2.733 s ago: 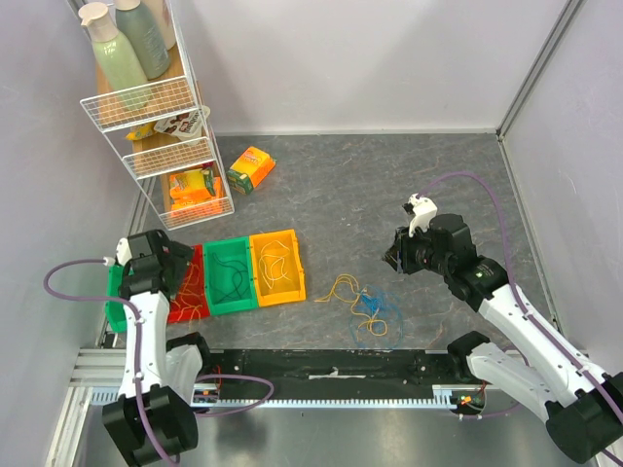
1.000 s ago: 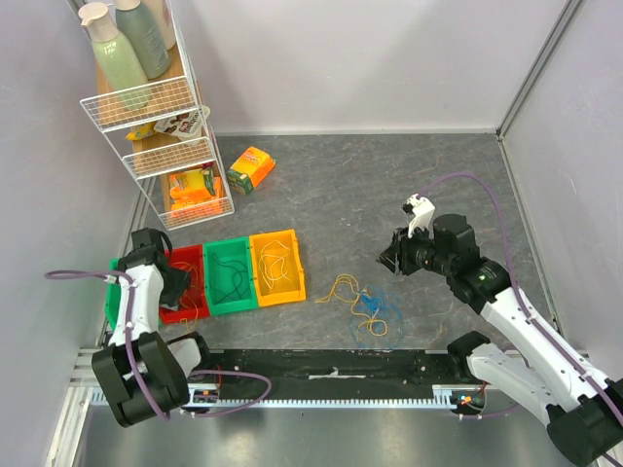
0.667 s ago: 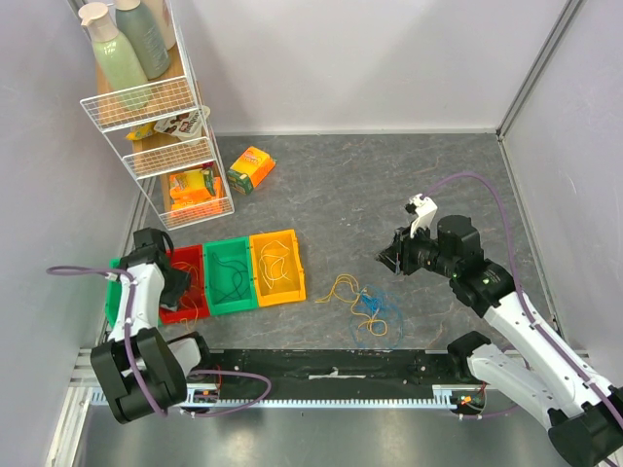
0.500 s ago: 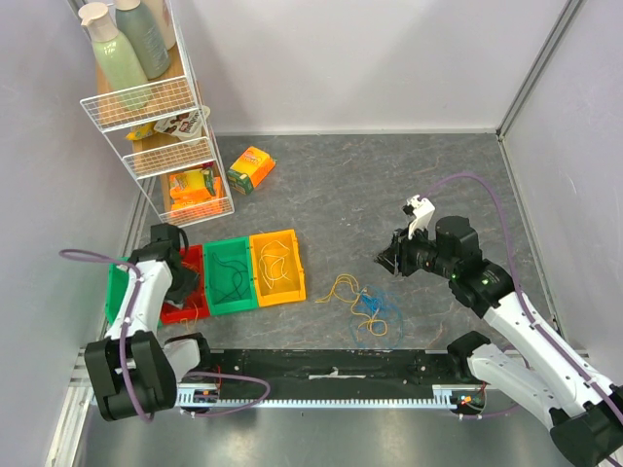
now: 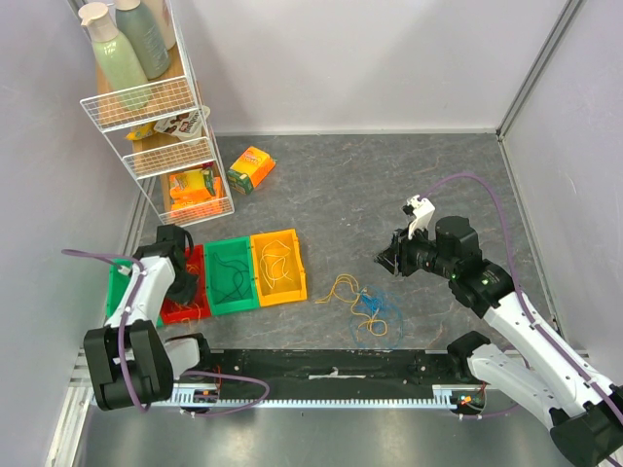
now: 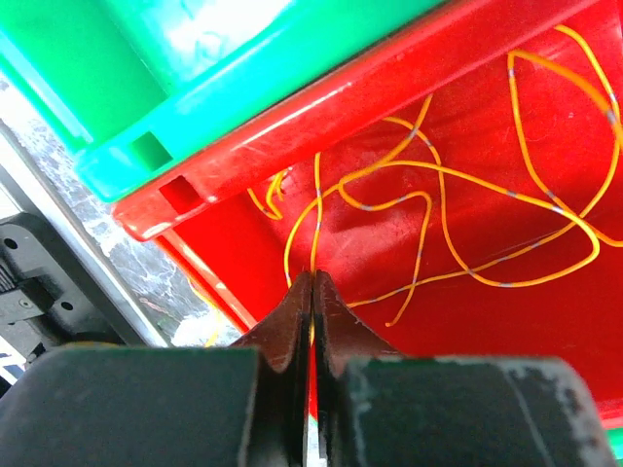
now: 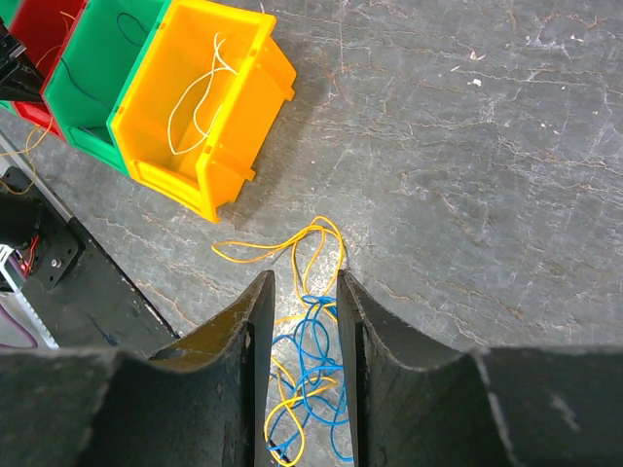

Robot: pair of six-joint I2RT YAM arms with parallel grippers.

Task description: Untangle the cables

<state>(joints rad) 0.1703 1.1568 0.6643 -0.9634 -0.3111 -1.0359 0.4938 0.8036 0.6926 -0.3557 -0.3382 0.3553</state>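
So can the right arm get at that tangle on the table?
Probably yes. The right gripper hangs open close by the tangle, which lies bare on the table with nothing between them.

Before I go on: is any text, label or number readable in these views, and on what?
No text is legible.
Orange packet on the table: print too small to read.
Packets in the wire rack: print blurred.
Bottles on the rack: no label shows.

Two arms (image 5: pixel 526 321), four bins (image 5: pixel 279 299) (two green, one red, one yellow), one rack (image 5: pixel 136 102), three bottles (image 5: pixel 122 63), one tangle of cables (image 5: pixel 370 306).
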